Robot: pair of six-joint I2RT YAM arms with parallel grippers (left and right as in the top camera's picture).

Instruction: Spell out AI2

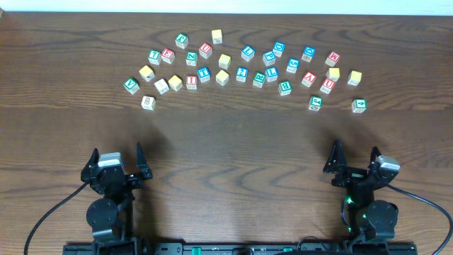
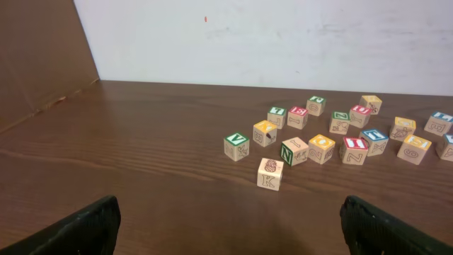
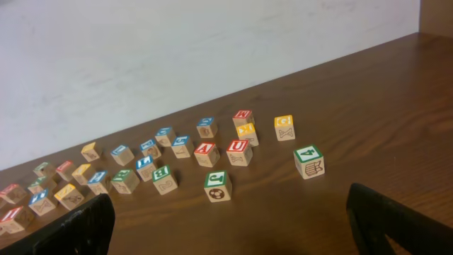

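Observation:
Several lettered wooden blocks lie scattered in an arc across the far half of the dark wooden table (image 1: 226, 149). A red A block (image 1: 308, 78) lies at the right of the arc and also shows in the right wrist view (image 3: 206, 152). A red I block (image 1: 191, 82) lies at the left and also shows in the left wrist view (image 2: 353, 149). A blue block that looks like a 2 (image 1: 242, 74) lies mid-arc. My left gripper (image 1: 117, 157) (image 2: 230, 234) and right gripper (image 1: 354, 156) (image 3: 230, 227) are both open and empty near the front edge, well short of the blocks.
A green 4 block (image 1: 359, 105) (image 3: 309, 161) and a green J block (image 1: 315, 103) (image 3: 217, 185) sit nearest the right gripper. A pale block (image 1: 147, 103) (image 2: 270, 173) sits nearest the left gripper. A white wall runs behind the table.

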